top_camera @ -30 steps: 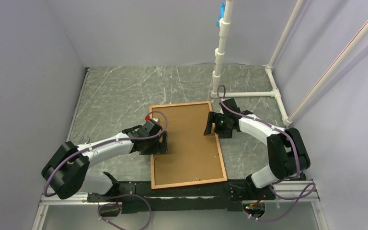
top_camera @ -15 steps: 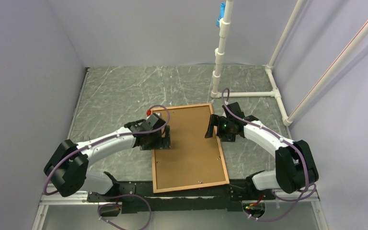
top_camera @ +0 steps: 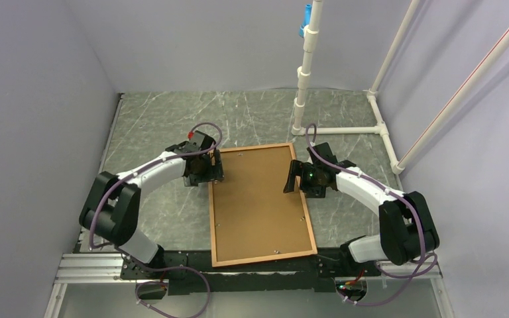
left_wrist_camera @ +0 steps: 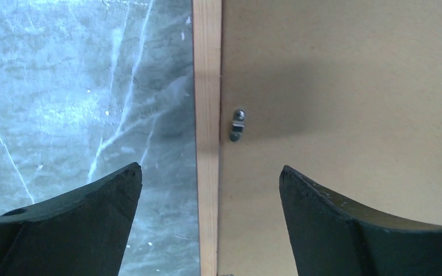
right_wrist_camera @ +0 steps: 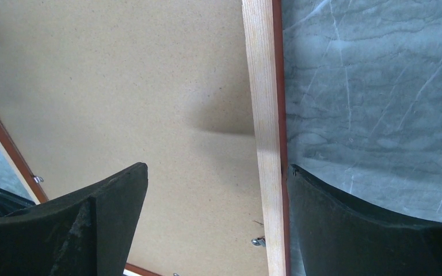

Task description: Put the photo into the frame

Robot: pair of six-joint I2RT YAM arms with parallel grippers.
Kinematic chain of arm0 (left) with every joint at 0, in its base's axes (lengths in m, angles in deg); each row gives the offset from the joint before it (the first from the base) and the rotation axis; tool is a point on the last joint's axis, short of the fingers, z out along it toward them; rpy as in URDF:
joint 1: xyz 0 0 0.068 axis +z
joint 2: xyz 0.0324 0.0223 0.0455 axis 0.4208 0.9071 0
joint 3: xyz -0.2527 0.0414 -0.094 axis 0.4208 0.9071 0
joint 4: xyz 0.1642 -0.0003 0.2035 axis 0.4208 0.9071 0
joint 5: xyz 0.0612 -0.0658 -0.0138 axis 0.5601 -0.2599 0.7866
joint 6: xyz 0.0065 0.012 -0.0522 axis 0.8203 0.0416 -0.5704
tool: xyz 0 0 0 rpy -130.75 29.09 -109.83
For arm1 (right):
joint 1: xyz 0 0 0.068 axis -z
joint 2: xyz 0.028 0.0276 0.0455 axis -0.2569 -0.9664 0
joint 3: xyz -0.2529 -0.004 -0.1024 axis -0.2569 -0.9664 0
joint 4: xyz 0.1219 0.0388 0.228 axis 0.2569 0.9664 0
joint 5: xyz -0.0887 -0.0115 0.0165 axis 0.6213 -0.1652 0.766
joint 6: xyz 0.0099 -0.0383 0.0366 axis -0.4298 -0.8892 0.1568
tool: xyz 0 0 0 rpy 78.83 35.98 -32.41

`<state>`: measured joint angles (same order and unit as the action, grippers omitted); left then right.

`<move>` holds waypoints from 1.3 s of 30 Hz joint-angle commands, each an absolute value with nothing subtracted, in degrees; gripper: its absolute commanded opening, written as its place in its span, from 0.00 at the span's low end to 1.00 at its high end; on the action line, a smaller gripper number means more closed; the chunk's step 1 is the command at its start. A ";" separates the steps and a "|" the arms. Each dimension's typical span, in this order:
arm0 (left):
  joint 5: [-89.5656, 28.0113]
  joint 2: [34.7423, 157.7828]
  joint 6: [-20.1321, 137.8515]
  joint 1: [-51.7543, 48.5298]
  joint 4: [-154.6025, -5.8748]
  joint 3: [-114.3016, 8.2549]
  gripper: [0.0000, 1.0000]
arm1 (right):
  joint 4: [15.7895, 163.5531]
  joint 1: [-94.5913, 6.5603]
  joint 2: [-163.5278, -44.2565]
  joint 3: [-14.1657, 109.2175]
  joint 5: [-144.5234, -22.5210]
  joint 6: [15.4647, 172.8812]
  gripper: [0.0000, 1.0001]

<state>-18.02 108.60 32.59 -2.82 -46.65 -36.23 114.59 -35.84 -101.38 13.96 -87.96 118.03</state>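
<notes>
A: Since the board point(top_camera: 262, 199) sits in the frame point(left_wrist_camera: 207, 69), is the photo in?
B: Cannot tell; no photo shows. The clip point(left_wrist_camera: 237, 125) may need turning. Fingers of the left gripper point(left_wrist_camera: 210, 175) stand apart, empty, the frame's left edge between them; the right gripper point(right_wrist_camera: 216, 169) likewise, astride the right edge. Since a second ago, the left gripper moved farther up its edge.

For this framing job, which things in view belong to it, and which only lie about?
Job: frame, backing board, turn clip, left gripper, right gripper. The photo is not in view.
Lying about: white pipe stand, blue piece on its pole.
</notes>
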 commanded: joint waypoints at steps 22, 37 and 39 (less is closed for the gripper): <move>-18.51 121.68 38.62 -1.96 -48.23 -44.25 0.56 | 111.93 -35.96 -104.06 13.80 -89.32 118.21 0.92; -17.91 120.29 39.35 -2.16 -48.64 -41.47 0.06 | 112.08 -35.98 -104.20 14.34 -89.32 118.12 0.92; -18.39 119.65 39.53 -2.16 -48.91 -41.20 0.06 | 112.06 -35.95 -104.37 14.29 -89.44 118.12 0.92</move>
